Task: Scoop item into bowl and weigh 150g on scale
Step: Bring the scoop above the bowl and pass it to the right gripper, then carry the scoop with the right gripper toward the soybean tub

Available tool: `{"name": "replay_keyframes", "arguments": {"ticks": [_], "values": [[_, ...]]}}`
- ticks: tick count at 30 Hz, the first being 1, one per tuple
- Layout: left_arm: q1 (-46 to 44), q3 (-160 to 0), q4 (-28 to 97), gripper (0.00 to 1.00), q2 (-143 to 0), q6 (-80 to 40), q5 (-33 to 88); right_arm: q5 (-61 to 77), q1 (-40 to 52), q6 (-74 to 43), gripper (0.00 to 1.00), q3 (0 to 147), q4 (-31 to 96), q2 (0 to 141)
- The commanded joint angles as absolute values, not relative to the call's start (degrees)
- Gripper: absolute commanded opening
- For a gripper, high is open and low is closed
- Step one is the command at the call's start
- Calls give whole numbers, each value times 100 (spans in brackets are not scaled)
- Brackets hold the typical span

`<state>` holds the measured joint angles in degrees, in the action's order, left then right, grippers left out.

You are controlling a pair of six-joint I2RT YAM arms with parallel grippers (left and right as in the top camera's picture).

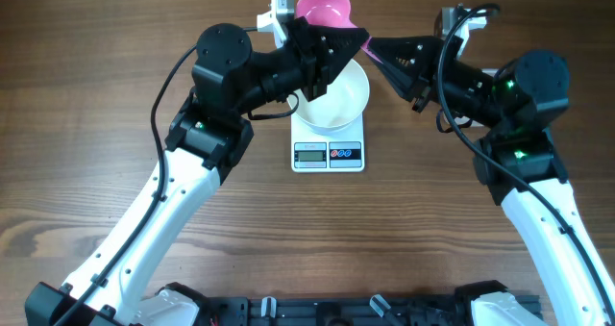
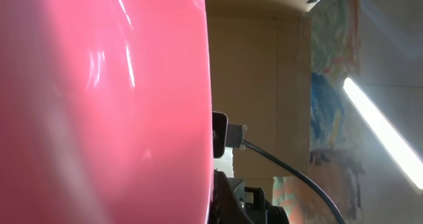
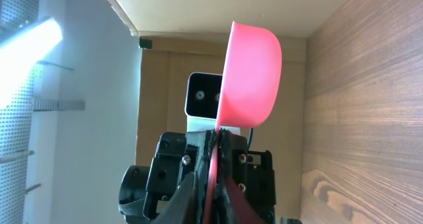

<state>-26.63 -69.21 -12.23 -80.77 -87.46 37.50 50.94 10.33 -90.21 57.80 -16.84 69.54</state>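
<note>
Above bowl (image 1: pixel 342 105) on scale (image 1: pixel 328 156) — left gripper (image 1: pixel 350 44) clamped on pink scoop (image 1: pixel 322 7), right gripper (image 1: pixel 378 47) unclear; likely handover — needs firm handle grip.

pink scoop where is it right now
Overhead view, top centre: the pink scoop is held in the left pincer, just behind the white bowl on the scale.
</note>
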Motion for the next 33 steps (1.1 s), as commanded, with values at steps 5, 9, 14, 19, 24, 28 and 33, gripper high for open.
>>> {"name": "replay_keyframes", "arguments": {"ticks": [5, 9, 14, 19, 24, 28, 33], "values": [[-2692, -6943, -1240, 5, -8097, -8615, 3699, 5124, 1055, -9070, 4, 5857, -1734, 6987], [-2692, -6943, -1240, 15, -8097, -8615, 3704, 5146, 1055, -9168, 4, 5857, -1743, 6987], [-2692, -6943, -1243, 61, -8097, -8617, 3706, 5137, 1055, -9157, 4, 5857, -1885, 6987], [-2687, -6943, -1245, 75, -8097, -8615, 3697, 4836, 1015, -8925, 5, 5857, -1826, 6987], [-2674, -6943, -1240, 77, -8097, -8552, 3695, 4720, 569, -8604, 5, 5857, -1603, 6987], [-2633, -6943, -1096, 80, -8095, -7830, 3695, 4805, 54, -8226, 5, 5859, -1321, 6958], [-2410, -6943, -14, 85, -8095, -6521, 3627, 4960, -515, -7214, 5, 5931, -213, 6858]]}}
